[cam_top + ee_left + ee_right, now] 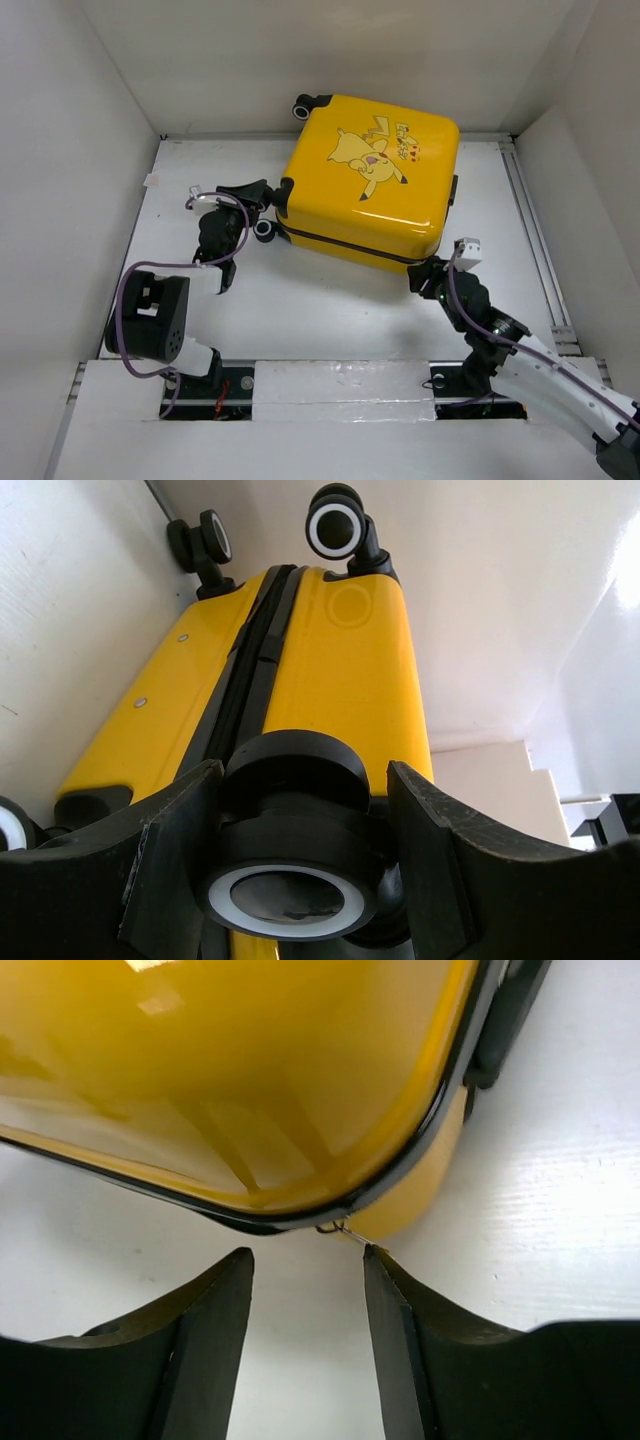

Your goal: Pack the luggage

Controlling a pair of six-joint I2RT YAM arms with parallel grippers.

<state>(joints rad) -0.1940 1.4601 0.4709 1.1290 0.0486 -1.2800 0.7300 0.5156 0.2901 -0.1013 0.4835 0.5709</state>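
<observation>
The luggage is a yellow hard-shell suitcase with a cartoon on its lid. It lies flat and closed at the back middle of the white table. My left gripper is at its left side, jaws closed around a black caster wheel; both fingers press the wheel. In that wrist view the luggage stretches away, its black seam running along it. My right gripper stands open at the near right corner of the luggage. A thin metal zipper pull touches its right fingertip; nothing sits between the jaws.
White walls enclose the table on the left, back and right. A metal rail runs along the right side. Two more wheels stick out at the far end of the case. A small white tab lies at the left wall.
</observation>
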